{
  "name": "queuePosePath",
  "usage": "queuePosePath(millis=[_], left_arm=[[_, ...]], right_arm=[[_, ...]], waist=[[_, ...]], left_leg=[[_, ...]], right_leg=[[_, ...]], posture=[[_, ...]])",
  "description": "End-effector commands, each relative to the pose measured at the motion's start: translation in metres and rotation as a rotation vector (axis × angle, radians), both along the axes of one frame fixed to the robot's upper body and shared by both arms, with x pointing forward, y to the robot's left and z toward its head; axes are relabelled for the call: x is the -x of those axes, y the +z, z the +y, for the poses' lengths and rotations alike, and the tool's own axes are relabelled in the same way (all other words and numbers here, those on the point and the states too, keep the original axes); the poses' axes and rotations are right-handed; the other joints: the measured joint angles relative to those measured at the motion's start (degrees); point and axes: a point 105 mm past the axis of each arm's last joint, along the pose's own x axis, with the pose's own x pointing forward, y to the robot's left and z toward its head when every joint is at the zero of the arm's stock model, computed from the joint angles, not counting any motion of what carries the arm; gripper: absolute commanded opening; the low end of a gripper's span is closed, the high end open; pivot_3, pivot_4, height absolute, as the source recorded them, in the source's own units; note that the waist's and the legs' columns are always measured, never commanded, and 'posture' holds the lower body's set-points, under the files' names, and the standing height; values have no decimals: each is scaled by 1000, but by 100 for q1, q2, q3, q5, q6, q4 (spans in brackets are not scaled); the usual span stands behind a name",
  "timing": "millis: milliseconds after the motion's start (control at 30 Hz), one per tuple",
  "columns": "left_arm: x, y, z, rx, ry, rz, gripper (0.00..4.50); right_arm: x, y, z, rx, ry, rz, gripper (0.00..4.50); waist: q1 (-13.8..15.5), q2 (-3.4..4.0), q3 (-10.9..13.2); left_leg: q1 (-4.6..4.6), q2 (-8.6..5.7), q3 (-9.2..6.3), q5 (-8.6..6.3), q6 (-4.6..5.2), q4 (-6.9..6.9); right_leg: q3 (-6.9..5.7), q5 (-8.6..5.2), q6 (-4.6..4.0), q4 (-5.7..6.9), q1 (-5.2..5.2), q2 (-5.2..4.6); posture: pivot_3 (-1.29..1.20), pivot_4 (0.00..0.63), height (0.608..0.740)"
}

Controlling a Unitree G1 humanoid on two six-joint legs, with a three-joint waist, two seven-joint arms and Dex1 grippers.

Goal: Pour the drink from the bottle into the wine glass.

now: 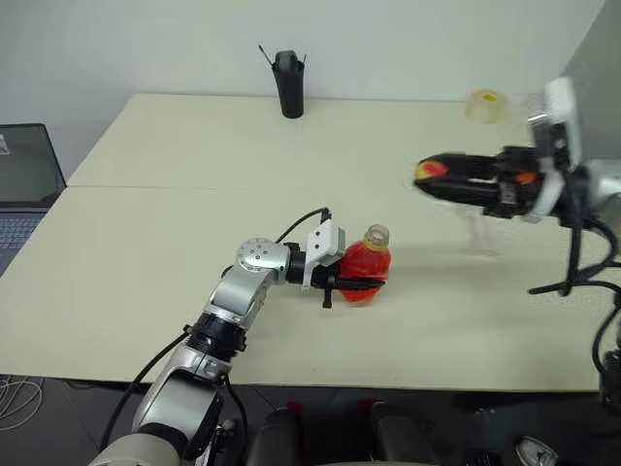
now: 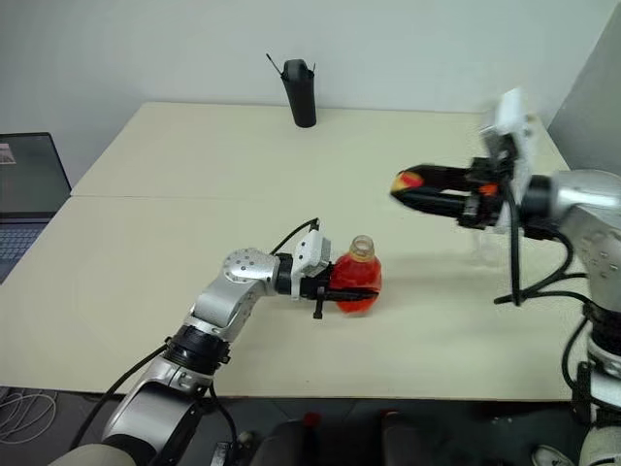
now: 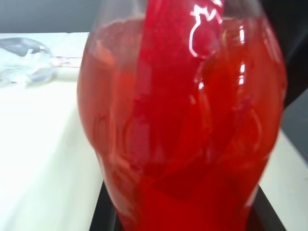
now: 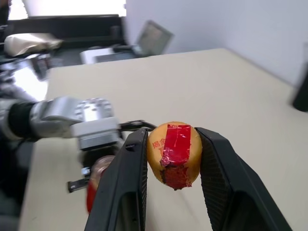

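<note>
One bottle (image 1: 366,267) in left end effector (image 1: 351,283), one cap (image 4: 174,153), one wine glass (image 1: 479,233)

wall (image 1: 388,39): plain white | table (image 1: 146,272): cream | laptop (image 1: 24,184): beside table's left edge

A small clear plastic bottle (image 1: 367,265) holds bright red-orange translucent drink (image 3: 183,139) beneath a yellowish rim. The round yellow cap (image 4: 174,153) carries red tape; the tall holder (image 1: 288,84) is black on the pale cream table (image 1: 175,243)
</note>
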Motion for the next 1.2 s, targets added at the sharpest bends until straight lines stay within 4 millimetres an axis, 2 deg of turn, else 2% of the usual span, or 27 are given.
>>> queuePosePath(millis=[33, 200, 300, 367, 433, 533, 633, 667, 800, 967, 1033, 1133, 1167, 1200], left_arm=[[-5, 19, -3, 65, 10, -81, 975], [-8, 16, -5, 66, 1, -80, 972], [-8, 15, -7, 67, -14, -82, 972], [-9, 17, -10, 75, -20, -84, 972], [-11, 18, -12, 77, -25, -86, 972], [-11, 18, -15, 78, -33, -91, 972], [-11, 18, -16, 81, -35, -92, 972], [-11, 18, -16, 81, -34, -92, 972], [-11, 18, -14, 81, -29, -91, 972], [-13, 18, -11, 80, -8, -91, 972], [-16, 17, -9, 77, 8, -91, 972], [-23, 17, -3, 80, 63, -87, 972], [-26, 18, 0, 89, 90, -82, 972], [-32, 20, 4, 106, 130, -76, 972]], right_arm=[[6, -7, -52, -55, -354, 7, 1185], [15, -65, -121, -57, -859, 181, 1184], [20, -88, -145, -109, -1077, 227, 1184], [24, -112, -162, -139, -1249, 285, 1184], [25, -131, -168, -144, -1347, 326, 1184], [26, -158, -161, -119, -1351, 395, 1184], [28, -174, -157, -95, -1357, 428, 1184], [27, -177, -157, -91, -1355, 430, 1534], [24, -179, -156, -79, -1342, 418, 2833], [18, -158, -152, -41, -1288, 354, 4494], [17, -146, -150, -13, -1262, 327, 4500], [13, -117, -139, 28, -1167, 254, 4500], [10, -103, -122, 25, -1063, 221, 4500], [9, -88, -94, 24, -894, 180, 4500]], waist=[[41, 0, 0], [83, 7, -4], [52, 11, -6], [40, 12, -7], [36, 14, -8], [28, 17, -10], [5, 19, -11], [-8, 21, -12], [-46, 22, -13], [-48, 22, -13], [-49, 22, -12], [-51, 23, -12], [-59, 23, -12], [-72, 23, -12]], left_leg=[[0, -2, 1, 0, 0, 0], [-2, -4, 9, 0, 0, -1], [10, -3, 14, 0, 0, -5], [12, -4, 16, 0, 0, -6], [10, -5, 14, 0, -1, -6], [11, -9, 17, 1, -1, -7], [11, -9, 16, 1, -1, -8], [12, -10, 16, 0, -1, -8], [12, -11, 15, 0, -1, -8], [13, -12, 15, 0, 0, -8], [12, -12, 15, 0, 0, -8], [13, -13, 14, 0, 0, -8], [13, -13, 14, 0, 0, -8], [13, -13, 14, 0, 1, -8]], right_leg=[[1, 0, 0, 0, 0, -2], [9, 0, 1, 1, -3, 1], [19, 0, 1, 6, -1, 9], [21, 0, 1, 7, 0, 14], [19, 0, 1, 6, 0, 18], [21, -1, 2, 4, 0, 17], [20, -1, 2, 4, 0, 18], [20, -1, 2, 5, 0, 19], [20, -1, 2, 5, 0, 21], [20, -1, 1, 5, 0, 27], [20, -1, 1, 5, 0, 26], [20, -1, 1, 5, 0, 26], [20, -1, 1, 5, 0, 27], [21, -1, 1, 5, 0, 27]], posture=[[0, 150, 740], [0, 150, 740], [0, 150, 740], [0, 150, 740], [0, 150, 740], [0, 150, 740], [0, 150, 740], [0, 150, 740], [0, 150, 740], [0, 150, 740], [0, 150, 740], [0, 150, 740], [0, 150, 740], [0, 150, 740]])
